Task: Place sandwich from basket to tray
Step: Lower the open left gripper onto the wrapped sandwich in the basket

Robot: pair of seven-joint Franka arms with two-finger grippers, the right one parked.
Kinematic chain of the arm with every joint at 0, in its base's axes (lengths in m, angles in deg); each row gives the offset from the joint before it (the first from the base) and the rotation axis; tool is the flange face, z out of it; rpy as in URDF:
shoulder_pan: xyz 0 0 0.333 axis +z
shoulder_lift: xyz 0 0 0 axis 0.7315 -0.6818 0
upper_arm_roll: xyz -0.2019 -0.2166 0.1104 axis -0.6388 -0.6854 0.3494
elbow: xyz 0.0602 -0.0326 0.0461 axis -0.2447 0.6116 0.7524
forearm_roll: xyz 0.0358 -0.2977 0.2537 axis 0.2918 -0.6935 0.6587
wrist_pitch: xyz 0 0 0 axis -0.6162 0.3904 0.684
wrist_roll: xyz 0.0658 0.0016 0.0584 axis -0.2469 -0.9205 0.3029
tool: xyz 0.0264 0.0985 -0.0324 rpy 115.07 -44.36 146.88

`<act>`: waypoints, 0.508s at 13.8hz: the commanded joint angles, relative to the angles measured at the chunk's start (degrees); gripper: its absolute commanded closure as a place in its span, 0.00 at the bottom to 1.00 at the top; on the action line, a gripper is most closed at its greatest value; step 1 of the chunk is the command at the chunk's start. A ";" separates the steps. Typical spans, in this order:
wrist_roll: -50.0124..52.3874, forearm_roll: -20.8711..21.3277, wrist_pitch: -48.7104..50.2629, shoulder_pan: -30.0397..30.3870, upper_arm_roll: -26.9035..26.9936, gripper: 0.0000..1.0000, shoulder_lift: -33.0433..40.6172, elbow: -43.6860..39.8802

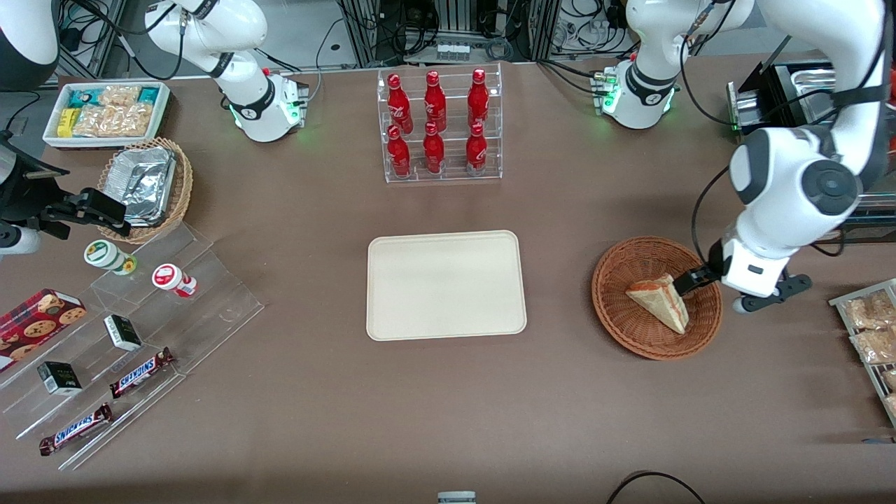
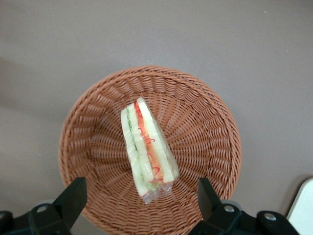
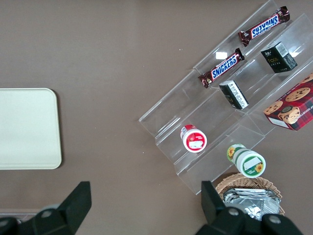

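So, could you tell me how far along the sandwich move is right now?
Nothing is delivered yet: the sandwich lies in the basket, and the tray is bare. In hand: the gripper is open above the sandwich, not gripping. Grasping, carrying and placing remain.

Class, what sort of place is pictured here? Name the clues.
Probably a robotics lab staged as a snack counter: red bottles in a clear rack, chocolate bars on clear steps. The working arm's open claw hovers over the wrapped triangular sandwich in the reddish-brown wicker basket.
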 commanded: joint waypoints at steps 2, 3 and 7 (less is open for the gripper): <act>10.91 1.01 -5.71 -0.61 0.22 0.00 1.53 5.99; 12.76 1.01 -5.71 -0.61 0.22 0.00 1.35 6.17; 18.39 1.01 -8.42 -1.91 0.13 0.00 -1.45 6.35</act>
